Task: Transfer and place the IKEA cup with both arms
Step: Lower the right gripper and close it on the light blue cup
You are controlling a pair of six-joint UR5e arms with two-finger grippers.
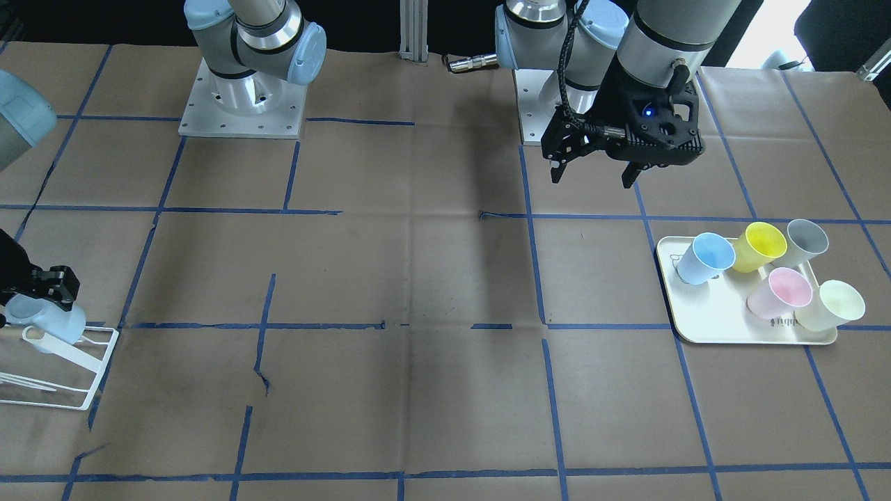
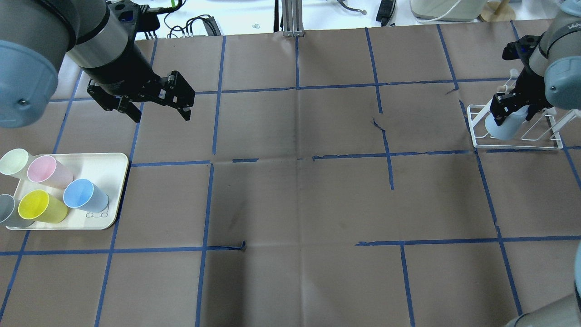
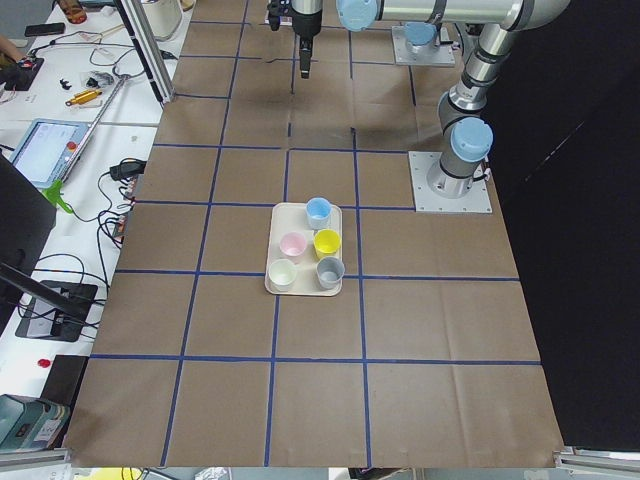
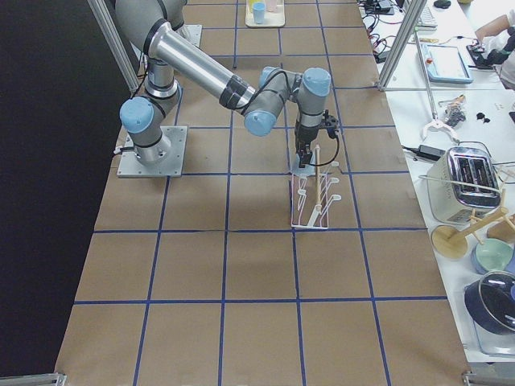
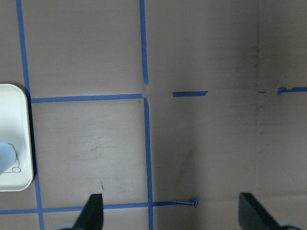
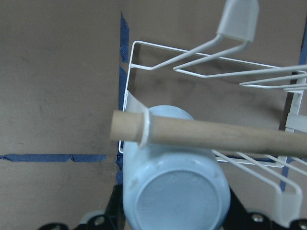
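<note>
One light-blue IKEA cup (image 2: 501,128) is at the near-left corner of the white wire rack (image 2: 517,146), gripped by my right gripper (image 2: 510,106), which is shut on it. In the right wrist view the cup (image 6: 175,201) shows its base, and a wooden peg (image 6: 216,136) crosses in front of it. It also shows in the front view (image 1: 45,321). A second blue cup (image 2: 84,196) stands on the cream tray (image 2: 109,168). My left gripper (image 2: 161,113) is open and empty, hanging above the table beyond the tray, as the left wrist view (image 5: 172,213) shows.
The tray also holds a pink cup (image 2: 45,170), a yellow cup (image 2: 38,205), a grey cup (image 2: 9,211) and a pale green cup (image 2: 13,161). The rack has several white wire prongs (image 6: 206,52). Blue tape lines grid the brown table.
</note>
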